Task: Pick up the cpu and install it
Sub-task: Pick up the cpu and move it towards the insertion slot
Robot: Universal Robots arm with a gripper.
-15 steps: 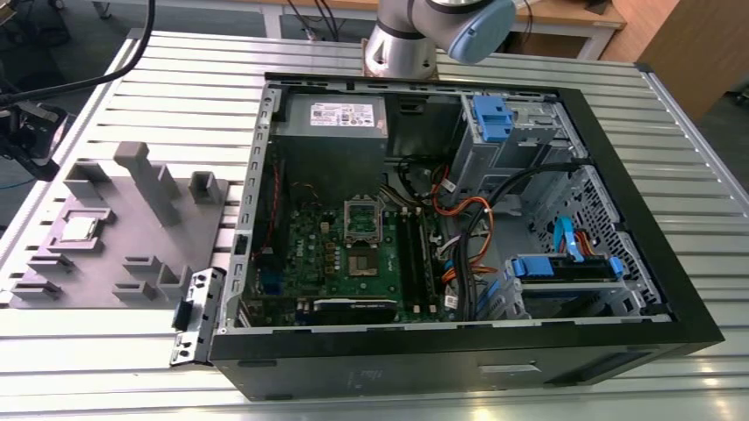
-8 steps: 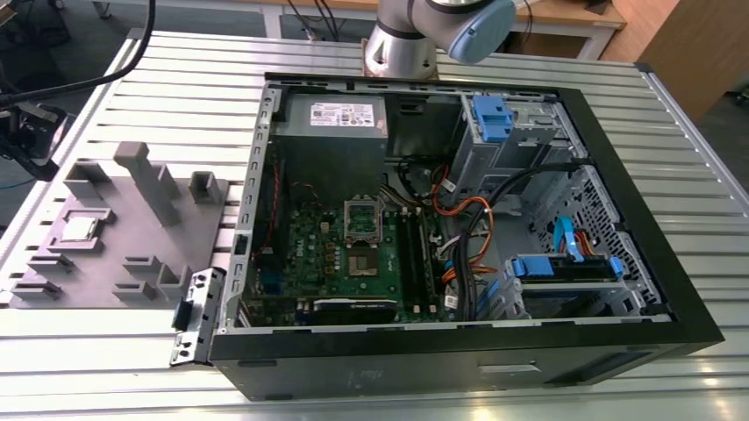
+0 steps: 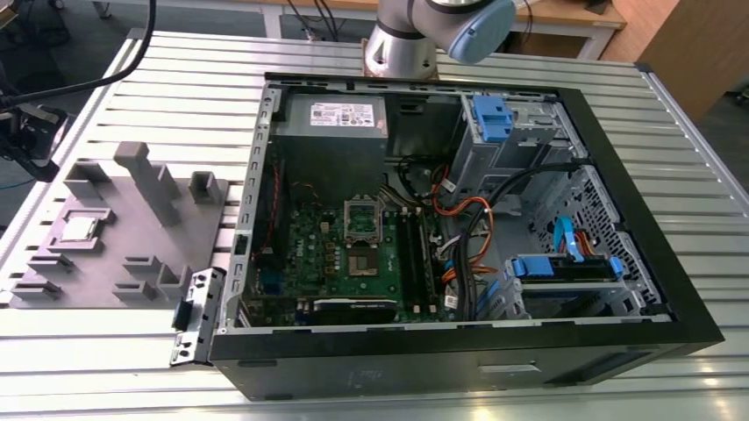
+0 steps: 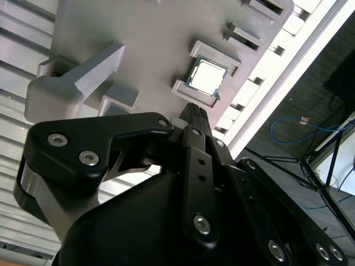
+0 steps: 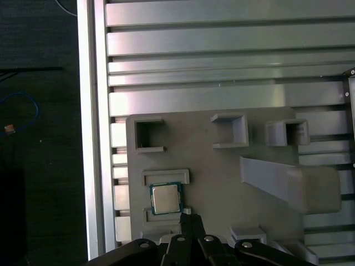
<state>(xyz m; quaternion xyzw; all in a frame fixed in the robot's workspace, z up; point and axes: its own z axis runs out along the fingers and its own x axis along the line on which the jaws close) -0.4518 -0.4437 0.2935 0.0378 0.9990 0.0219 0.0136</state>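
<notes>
The cpu (image 3: 80, 228) is a small silver square with a green rim, lying flat in a recess of the grey fixture plate (image 3: 129, 254) at the exterior view's left. Both wrist views look down on it: the cpu (image 4: 208, 76) (image 5: 165, 198) sits between low grey ledges. My gripper (image 4: 194, 115) (image 5: 190, 219) hovers above the plate with its black fingertips pressed together, just beside the chip and apart from it, holding nothing. In the exterior view my gripper (image 3: 35, 156) hangs at the far left edge, above the plate's far corner.
An open black computer case (image 3: 632, 228) lies on the slatted metal table (image 3: 175, 79). Inside are the green motherboard (image 3: 339, 263) with its silver socket frame (image 3: 360, 219), cables, blue drive brackets and a power supply (image 3: 333, 114). Tall grey blocks (image 3: 146, 175) rise from the fixture plate.
</notes>
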